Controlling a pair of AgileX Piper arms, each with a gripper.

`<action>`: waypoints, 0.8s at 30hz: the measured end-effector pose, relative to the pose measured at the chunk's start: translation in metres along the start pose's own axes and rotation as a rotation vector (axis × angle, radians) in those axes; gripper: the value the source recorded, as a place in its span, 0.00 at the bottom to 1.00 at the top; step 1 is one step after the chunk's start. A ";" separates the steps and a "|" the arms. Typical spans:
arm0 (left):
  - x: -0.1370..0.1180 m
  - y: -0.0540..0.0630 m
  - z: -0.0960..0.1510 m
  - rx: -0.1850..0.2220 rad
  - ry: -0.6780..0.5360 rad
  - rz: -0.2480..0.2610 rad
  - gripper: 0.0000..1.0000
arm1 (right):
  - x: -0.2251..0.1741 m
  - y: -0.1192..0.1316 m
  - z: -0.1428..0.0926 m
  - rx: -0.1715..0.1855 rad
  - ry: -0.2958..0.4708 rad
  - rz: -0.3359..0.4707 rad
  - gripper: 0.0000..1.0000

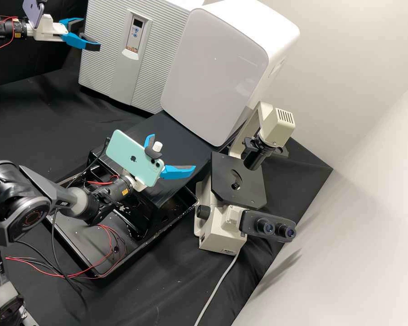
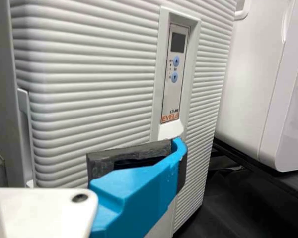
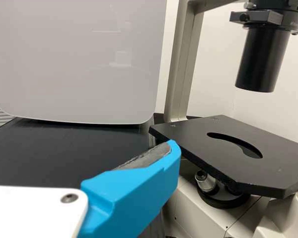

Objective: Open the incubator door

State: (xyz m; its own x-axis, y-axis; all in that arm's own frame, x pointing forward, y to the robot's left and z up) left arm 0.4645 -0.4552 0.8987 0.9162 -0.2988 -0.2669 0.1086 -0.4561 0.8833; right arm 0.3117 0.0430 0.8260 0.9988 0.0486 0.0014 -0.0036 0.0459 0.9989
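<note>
Incubator door, pale grey and ridged (image 1: 104, 50), shut, towards the back of the black cloth-covered bench (image 1: 31, 113); fitted with long control panel (image 2: 175, 91), blue arrow buttons, orange lettering beneath. Just before it, white left gripper (image 1: 90, 34), blue, dark-padded fingers parted; contact with door uncertain. Alongside, glossy white box-shaped cabinet (image 1: 213, 68). Nearer, white right gripper (image 1: 173, 151), wide open, beside cream microscope with black stage (image 1: 222, 226).
</note>
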 end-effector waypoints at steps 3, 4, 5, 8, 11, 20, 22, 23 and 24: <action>0.001 0.001 0.001 0.003 0.002 0.001 1.00 | 0.000 0.000 0.000 0.000 0.000 0.000 1.00; 0.001 0.001 0.001 0.003 0.002 0.001 1.00 | 0.000 0.000 0.000 0.000 0.000 0.000 1.00; 0.002 0.000 0.001 0.002 0.001 -0.001 1.00 | 0.000 0.000 0.000 0.000 0.000 0.000 1.00; 0.003 -0.001 0.002 0.001 -0.003 -0.004 1.00 | 0.000 0.000 0.000 0.000 0.000 0.000 1.00; 0.004 -0.003 0.003 0.000 -0.005 -0.008 0.00 | 0.000 0.000 0.000 0.000 0.000 0.000 1.00; 0.004 -0.003 0.003 0.001 -0.003 -0.006 0.00 | 0.000 0.000 0.000 0.000 0.000 0.000 1.00; 0.004 -0.003 0.003 -0.003 -0.001 -0.002 0.00 | 0.000 0.000 0.000 0.000 0.000 0.000 1.00; 0.004 -0.003 0.003 -0.005 0.000 0.000 0.00 | 0.000 0.000 0.000 0.000 0.000 0.000 1.00; 0.004 -0.003 0.003 -0.005 0.000 0.000 0.00 | 0.000 0.000 0.000 0.000 0.000 0.000 1.00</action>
State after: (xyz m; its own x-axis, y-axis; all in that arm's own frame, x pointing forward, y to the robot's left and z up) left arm 0.4668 -0.4574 0.8943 0.9162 -0.2990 -0.2670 0.1106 -0.4516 0.8853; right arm 0.3117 0.0430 0.8260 0.9988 0.0486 0.0014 -0.0036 0.0459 0.9989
